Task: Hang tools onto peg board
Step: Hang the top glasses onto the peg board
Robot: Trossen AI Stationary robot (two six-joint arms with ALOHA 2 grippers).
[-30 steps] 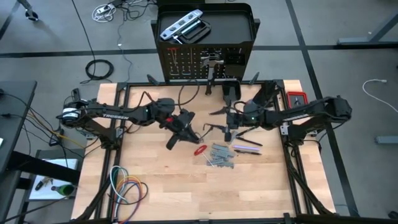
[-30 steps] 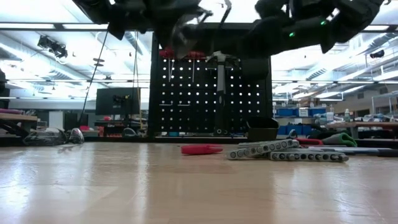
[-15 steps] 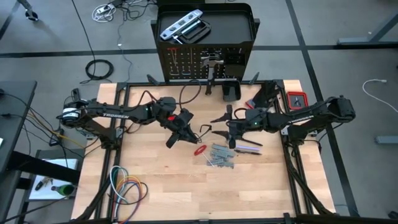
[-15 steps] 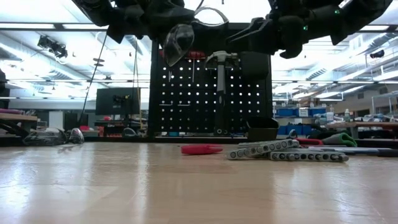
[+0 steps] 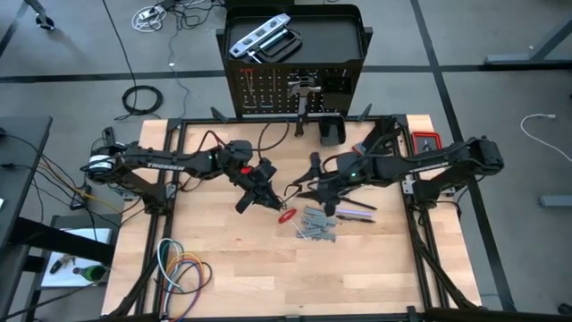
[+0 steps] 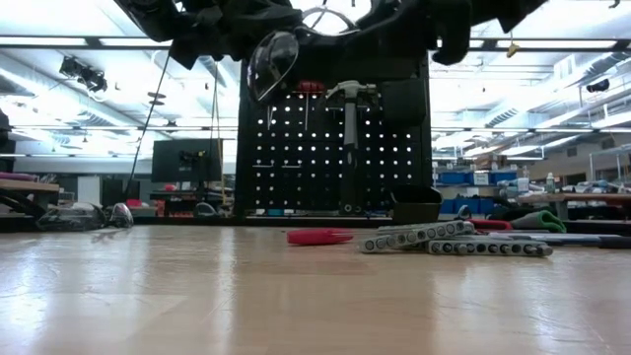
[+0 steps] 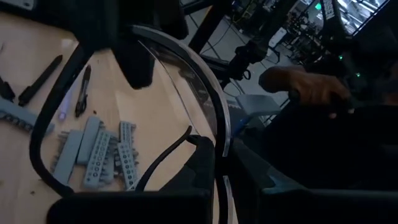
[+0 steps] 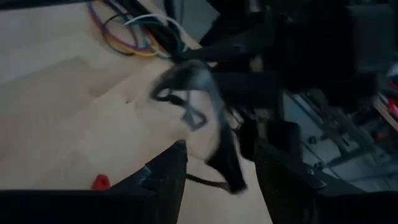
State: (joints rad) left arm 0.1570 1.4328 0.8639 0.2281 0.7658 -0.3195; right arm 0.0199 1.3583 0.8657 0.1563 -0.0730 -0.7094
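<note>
We see the L gripper mid-table, raised off the wood, clenched on a pair of clear safety glasses w/ a dark frame. In the L wrist view the lens edge runs down between its two fingers. In the low view the glasses hang high above the tabletop, in front of the peg board.

R gripper sits just beside the L one, facing it. Its fingers stand apart, released, w/ one end of the glasses between them. We can't tell if they touch it.

Peg board stands upright at the table's far edge, w/ a hammer hung on it and a silver level lying in the stand's top tray.

On the table, near the grippers: a small red item, a heap of grey holed strips, and some thin dark tools beside them. Coloured cables lie coiled at the near L corner.
</note>
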